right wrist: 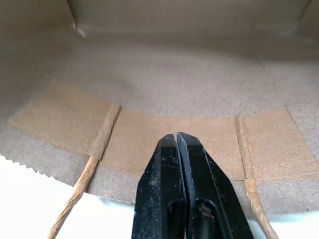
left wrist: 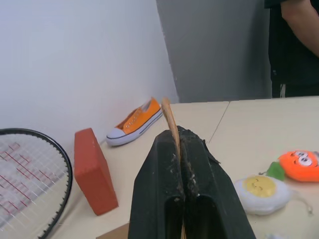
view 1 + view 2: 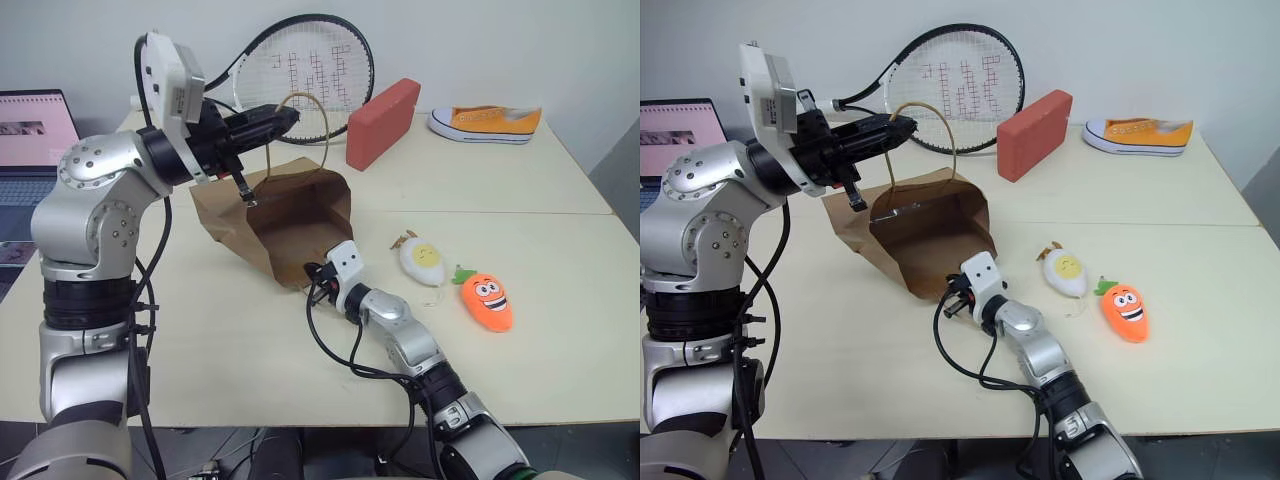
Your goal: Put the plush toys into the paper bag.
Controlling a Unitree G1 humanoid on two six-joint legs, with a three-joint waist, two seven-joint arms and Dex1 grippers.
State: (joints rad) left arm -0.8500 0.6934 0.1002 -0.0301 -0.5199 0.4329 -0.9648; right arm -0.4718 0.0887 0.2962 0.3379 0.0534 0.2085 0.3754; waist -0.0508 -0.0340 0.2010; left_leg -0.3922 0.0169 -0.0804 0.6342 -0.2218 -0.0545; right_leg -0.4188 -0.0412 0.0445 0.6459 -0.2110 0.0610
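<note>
left gripper (image 3: 898, 128): my fingers pinch the top handle (image 3: 923, 108), lifting it so the mouth gapes.
right gripper (image 1: 178, 141): fingers pressed together, empty, pinning the lower lip flat.
paper bag (image 3: 290, 215): on its side, mouth facing me.
egg (image 3: 422, 260), carrot (image 3: 487, 300): on the table (image 3: 220, 340) right of the bag, not yet in.

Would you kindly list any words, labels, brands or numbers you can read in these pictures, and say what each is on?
No text can be read.
Tennis racket: a reddish pattern on the strings, not legible as letters.
Laptop: pink screen content, too blurred to read.
Paper bag, red block, sneaker: no visible print.
</note>
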